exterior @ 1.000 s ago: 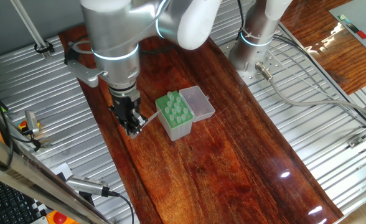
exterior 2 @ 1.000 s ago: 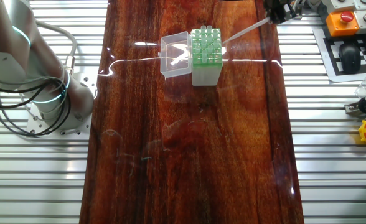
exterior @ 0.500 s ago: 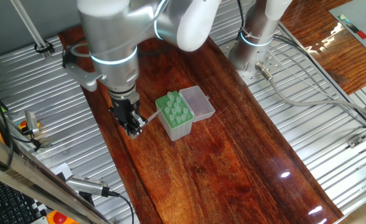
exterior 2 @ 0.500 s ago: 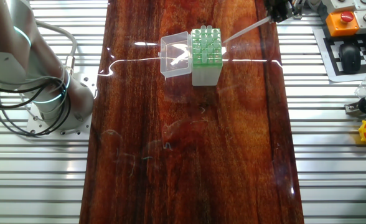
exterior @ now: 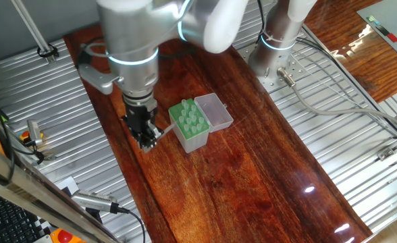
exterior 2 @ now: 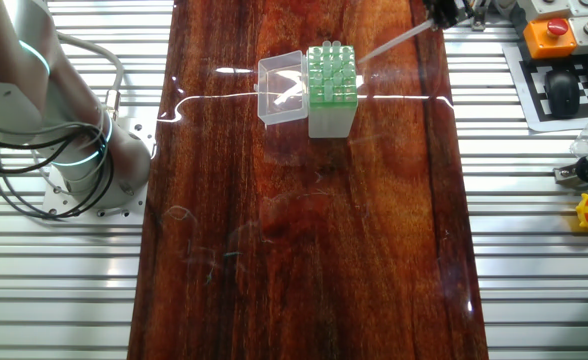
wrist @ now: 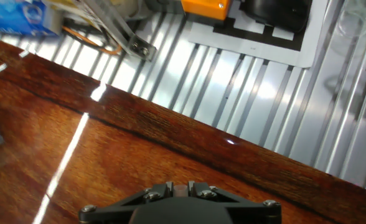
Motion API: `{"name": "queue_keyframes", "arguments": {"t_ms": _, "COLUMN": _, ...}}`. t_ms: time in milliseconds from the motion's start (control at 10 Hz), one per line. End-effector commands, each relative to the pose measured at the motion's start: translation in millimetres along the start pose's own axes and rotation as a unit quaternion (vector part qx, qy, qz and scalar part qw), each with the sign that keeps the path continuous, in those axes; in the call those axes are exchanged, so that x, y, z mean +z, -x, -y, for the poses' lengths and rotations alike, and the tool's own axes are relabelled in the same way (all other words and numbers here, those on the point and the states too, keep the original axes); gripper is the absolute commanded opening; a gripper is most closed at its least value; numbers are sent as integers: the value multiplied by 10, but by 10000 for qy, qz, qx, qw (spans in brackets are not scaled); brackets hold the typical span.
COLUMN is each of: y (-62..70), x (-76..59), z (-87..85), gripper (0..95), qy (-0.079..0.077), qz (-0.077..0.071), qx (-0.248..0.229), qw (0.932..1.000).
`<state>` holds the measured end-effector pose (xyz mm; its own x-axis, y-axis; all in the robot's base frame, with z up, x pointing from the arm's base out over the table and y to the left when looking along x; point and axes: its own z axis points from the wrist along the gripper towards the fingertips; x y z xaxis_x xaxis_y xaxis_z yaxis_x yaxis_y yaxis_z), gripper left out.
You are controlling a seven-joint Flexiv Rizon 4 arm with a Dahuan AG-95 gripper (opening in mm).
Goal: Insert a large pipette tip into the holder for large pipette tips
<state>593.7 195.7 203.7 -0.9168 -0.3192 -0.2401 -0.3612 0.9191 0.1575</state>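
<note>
Right now my pincer [exterior: 146, 138] is squeezed shut on the large pipette tip [exterior: 162, 129], just beside the holder for large pipette tips [exterior: 189, 125]. I hold the tip by its fat end, so the thin pointed end is free. That is the end that has to go down into a hole.

In the other fixed view the tip [exterior 2: 394, 43] sticks out sideways from my pincer [exterior 2: 442, 12] and slopes down toward the box. Its thin end is very near the green top [exterior 2: 331, 72], by the edge closest to my pincer. I cannot tell if it touches.

The holder stands on the brown wooden table [exterior: 239, 169]. Its clear lid [exterior: 213, 112] is flipped open on the side toward my base. That is good, because nothing covers the holes and the lid is not in my way.

The tip is lying too flat to go in. The holes point straight up, so I think I must lift it and turn it until it stands up, then line it up over one hole.

My hand view shows only the table edge and the metal slats [wrist: 245, 93], not the tip, so it does not help me aim.
</note>
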Motion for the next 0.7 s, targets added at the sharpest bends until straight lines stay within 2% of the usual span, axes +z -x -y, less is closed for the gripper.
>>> {"name": "queue_keyframes", "arguments": {"t_ms": 100, "y": 45, "x": -10, "z": -136, "gripper": 0, "qy": -4, "qz": 47, "qx": 175, "qw": 9998}}
{"name": "queue_keyframes", "arguments": {"t_ms": 300, "y": 61, "x": -10, "z": -236, "gripper": 0, "qy": -11, "qz": 60, "qx": 231, "qw": 9997}}
{"name": "queue_keyframes", "arguments": {"t_ms": 700, "y": 64, "x": -8, "z": -254, "gripper": 0, "qy": -32, "qz": 21, "qx": 149, "qw": 9999}}
